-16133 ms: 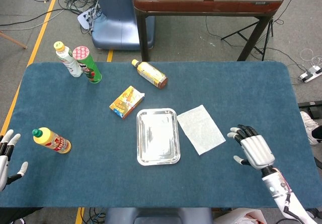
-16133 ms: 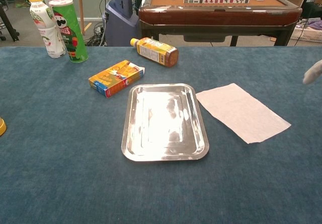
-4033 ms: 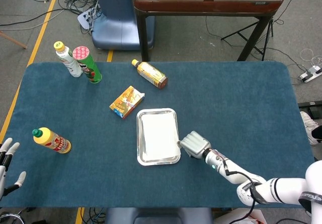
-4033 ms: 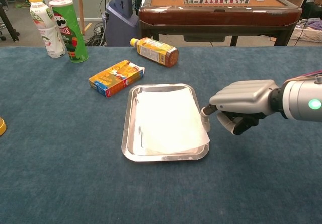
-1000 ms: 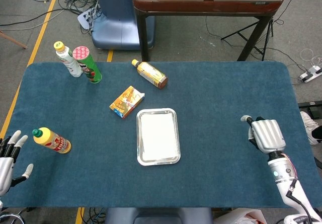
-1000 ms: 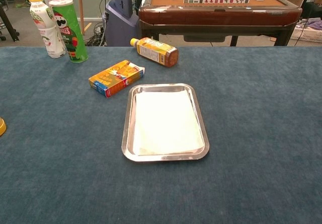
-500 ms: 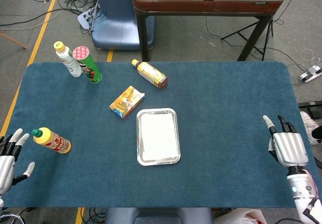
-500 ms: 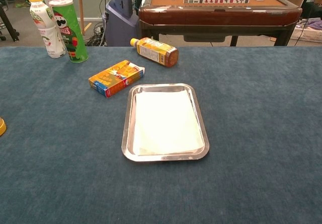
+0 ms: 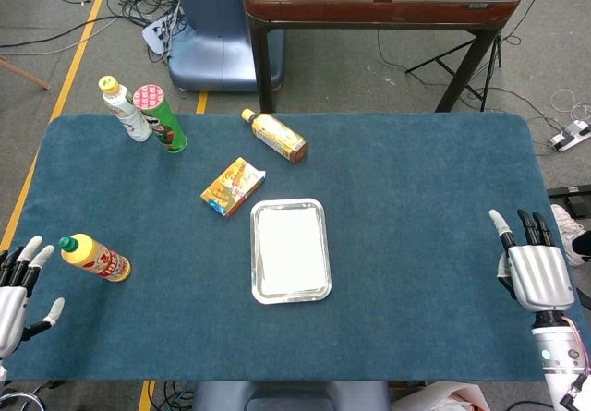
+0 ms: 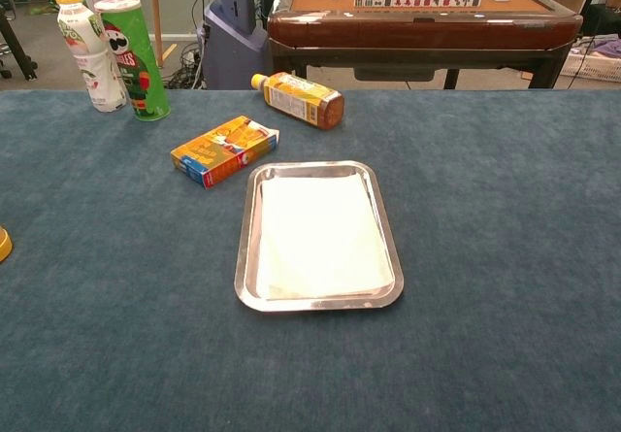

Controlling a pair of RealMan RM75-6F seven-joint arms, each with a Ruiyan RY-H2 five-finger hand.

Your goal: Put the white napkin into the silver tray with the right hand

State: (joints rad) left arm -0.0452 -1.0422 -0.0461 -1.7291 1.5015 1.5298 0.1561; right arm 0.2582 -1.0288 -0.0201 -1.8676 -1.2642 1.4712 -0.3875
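The white napkin point(image 9: 291, 248) point(image 10: 322, 236) lies flat inside the silver tray point(image 9: 258, 287) point(image 10: 246, 243) at the middle of the blue table. My right hand point(image 9: 533, 270) hovers over the table's right front edge, far from the tray, fingers spread and holding nothing. At the left front corner my left hand point(image 9: 16, 293) is also spread and empty. Neither hand shows in the chest view.
An orange carton point(image 9: 232, 187) point(image 10: 224, 149) lies just left of the tray's far end. A brown bottle point(image 9: 274, 136) point(image 10: 298, 99) lies behind it. A green can point(image 9: 160, 118) point(image 10: 134, 57) and white bottle point(image 9: 124, 109) point(image 10: 82, 48) stand far left. A yellow bottle point(image 9: 94, 257) lies near my left hand.
My right hand has drawn back further toward the table's right front edge and spread its fingers. The napkin has moved from the table into the tray, and the tray has stayed put.
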